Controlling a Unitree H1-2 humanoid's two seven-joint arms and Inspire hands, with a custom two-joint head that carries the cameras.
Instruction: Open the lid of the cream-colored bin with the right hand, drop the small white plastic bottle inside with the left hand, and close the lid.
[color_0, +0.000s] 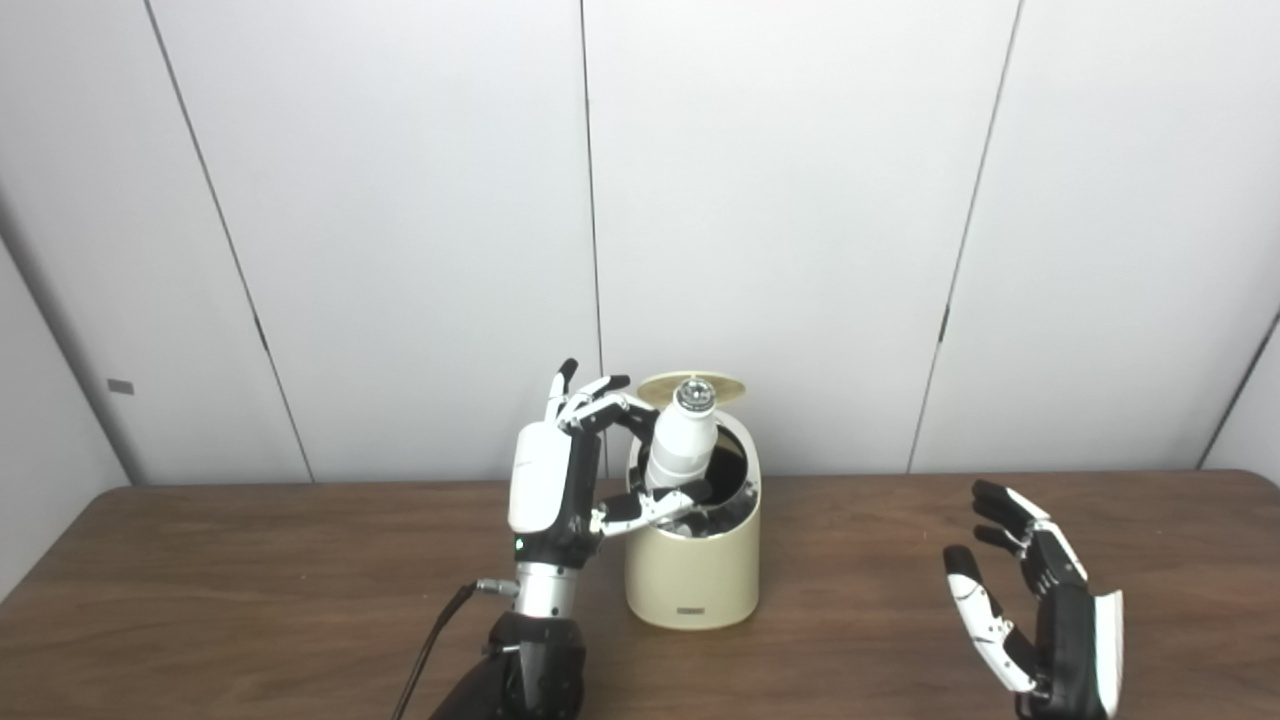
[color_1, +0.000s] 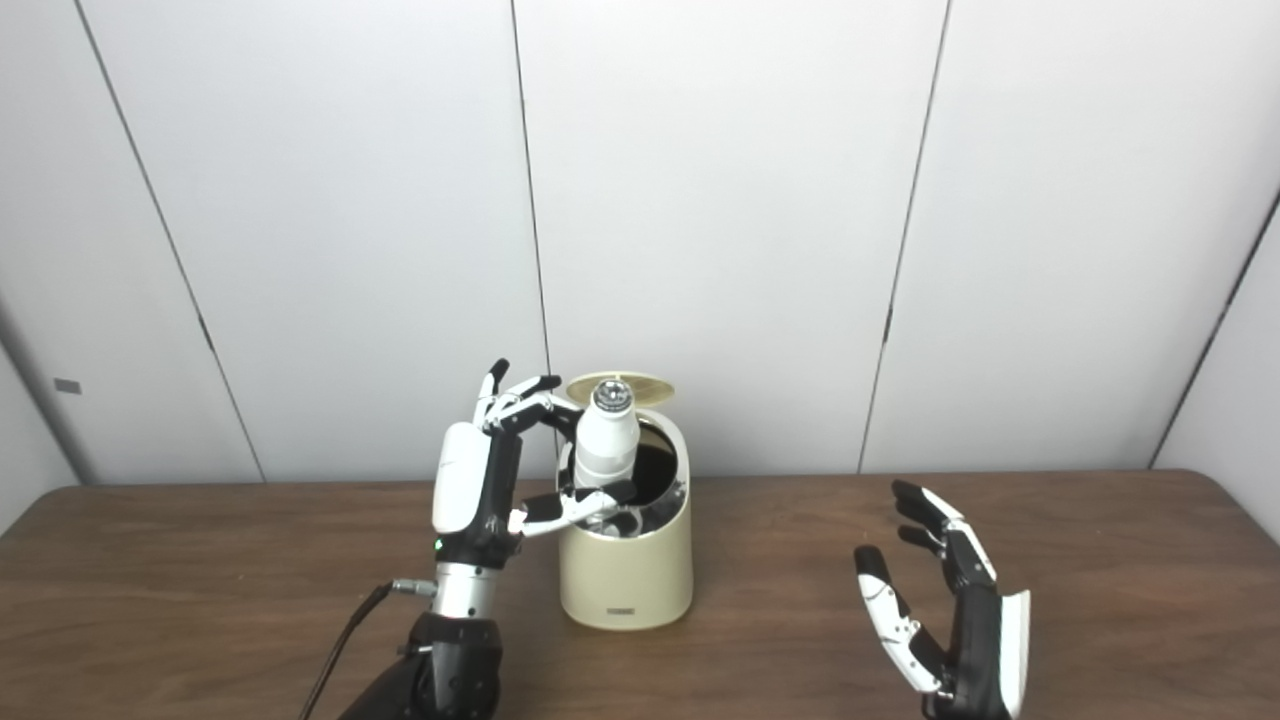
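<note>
Here the left hand (color_0: 560, 470) grasps the white bottle (color_0: 682, 440) upright over the open mouth of the cream bin (color_0: 692, 570), lid (color_0: 697, 388) raised, the right hand (color_0: 1040, 610) idle and released; a skewed release could jam it on the rim.

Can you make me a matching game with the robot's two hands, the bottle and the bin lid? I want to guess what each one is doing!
Things:
1. left hand
2. right hand
3. white bottle
4. bin lid

States:
A. flipped up, open
B. open, holding nothing, over the table
C. held above the bin's opening
D. wrapped around the bottle

Pairs: 1-D, 2-B, 3-C, 4-A
</note>
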